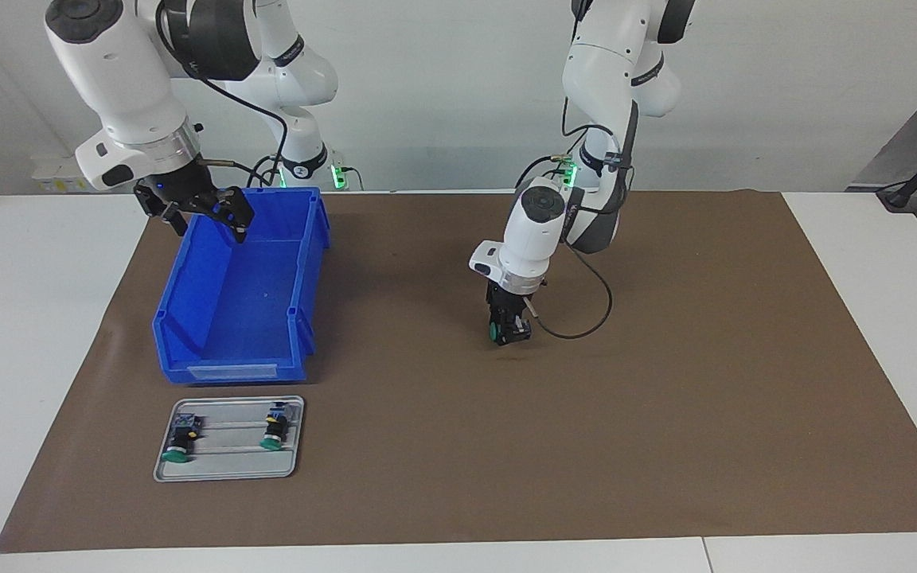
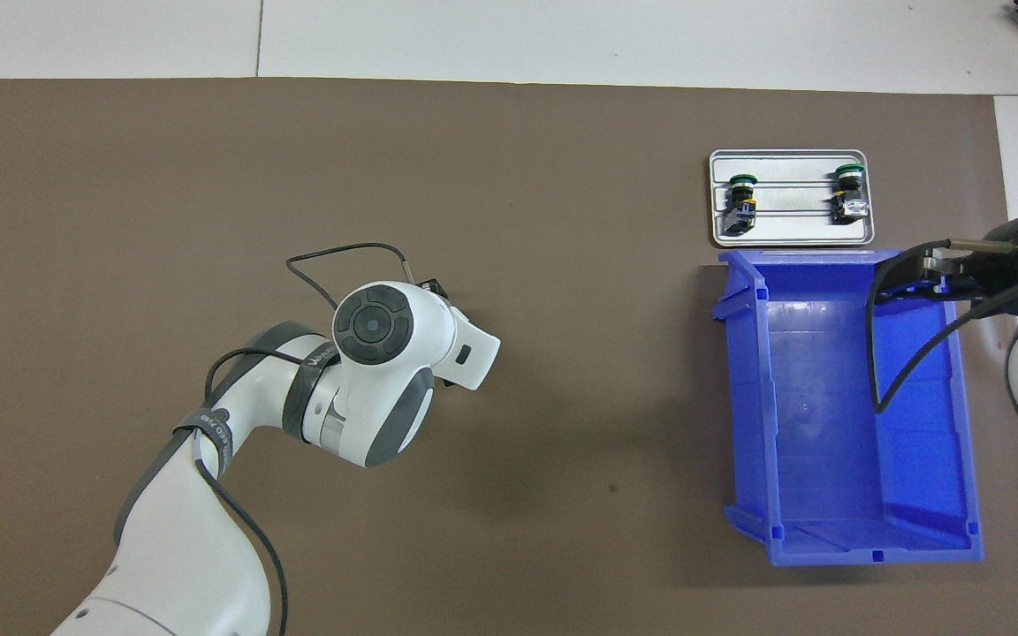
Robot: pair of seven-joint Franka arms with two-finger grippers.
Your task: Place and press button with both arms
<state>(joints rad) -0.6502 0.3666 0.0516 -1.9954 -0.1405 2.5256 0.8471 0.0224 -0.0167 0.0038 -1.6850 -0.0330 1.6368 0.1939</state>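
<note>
The worktop [image 1: 665,446] carries a brown mat. A blue bin [image 1: 243,294] sits toward the right arm's end, and just beside it, farther from the robots, lies a grey tray [image 1: 229,465] with two buttons [image 1: 180,436]. The right pincer [image 1: 192,208] hangs over the bin's rim, fingers spread wide. Mid-mat, the left pincer [image 1: 509,330] points down, closing on the button [image 1: 495,331], low over the mat.

Facing view taken from high across the table [image 1: 44,334], aimed at the robots along its top edge, overhead view taken steeply downward from above the robots' end, both sharing the brown mat [image 1: 665,398] edge to edge, half-turned.
</note>
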